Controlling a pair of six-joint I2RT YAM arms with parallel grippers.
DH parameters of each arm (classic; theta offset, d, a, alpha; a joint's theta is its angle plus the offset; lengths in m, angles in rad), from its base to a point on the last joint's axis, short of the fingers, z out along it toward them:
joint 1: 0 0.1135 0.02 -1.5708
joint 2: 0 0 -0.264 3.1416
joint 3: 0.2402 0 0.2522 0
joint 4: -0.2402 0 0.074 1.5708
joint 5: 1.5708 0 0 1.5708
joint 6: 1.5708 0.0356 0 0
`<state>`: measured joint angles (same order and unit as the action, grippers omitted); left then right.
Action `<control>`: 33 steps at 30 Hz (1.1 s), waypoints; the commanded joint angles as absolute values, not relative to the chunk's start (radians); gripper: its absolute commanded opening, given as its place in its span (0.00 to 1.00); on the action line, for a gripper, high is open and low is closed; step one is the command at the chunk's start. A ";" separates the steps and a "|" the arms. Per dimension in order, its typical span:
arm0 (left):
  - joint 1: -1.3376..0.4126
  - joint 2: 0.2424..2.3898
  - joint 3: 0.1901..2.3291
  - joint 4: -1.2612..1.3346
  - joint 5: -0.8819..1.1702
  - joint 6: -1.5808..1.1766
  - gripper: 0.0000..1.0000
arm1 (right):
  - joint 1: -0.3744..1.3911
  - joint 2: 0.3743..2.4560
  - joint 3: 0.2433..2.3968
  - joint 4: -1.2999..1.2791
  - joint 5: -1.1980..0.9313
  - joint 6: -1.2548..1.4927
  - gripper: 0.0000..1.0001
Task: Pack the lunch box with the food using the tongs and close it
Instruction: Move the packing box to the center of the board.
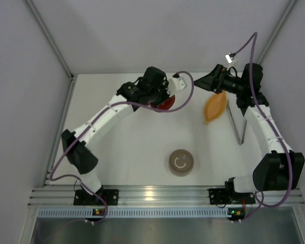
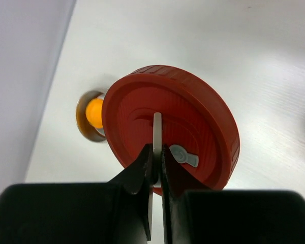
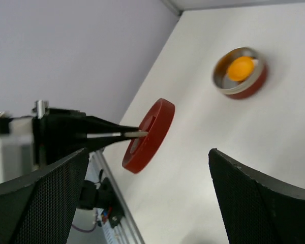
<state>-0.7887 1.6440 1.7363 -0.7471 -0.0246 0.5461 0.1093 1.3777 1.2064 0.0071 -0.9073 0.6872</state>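
The lunch box (image 2: 90, 116) is a small round metal tin with a round orange-yellow piece of food (image 3: 240, 68) in it. It stands on the white table beyond the red lid. My left gripper (image 2: 157, 168) is shut on the thin grey tab of the red lid (image 2: 193, 122) and holds the lid on edge above the table, a little apart from the lunch box (image 3: 240, 72). My right gripper (image 3: 149, 168) stands wide open with nothing between its fingers, facing the lid (image 3: 150, 134). The tongs (image 1: 239, 124) lie on the table at the right, beside the right arm.
A flat orange leaf-shaped dish (image 1: 215, 107) lies just below my right gripper (image 1: 206, 84). A round brown tin (image 1: 181, 162) stands near the front middle. Grey walls close in the table on the left, back and right.
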 commanded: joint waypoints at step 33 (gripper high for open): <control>-0.430 2.417 2.371 -0.739 -0.221 0.282 0.00 | -0.331 1.316 1.089 -0.436 -1.081 0.206 0.99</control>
<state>-0.4480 2.3867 2.3283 -0.8177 -0.2001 0.2825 -0.3176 1.3411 1.0885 -0.4175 -1.0534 0.2382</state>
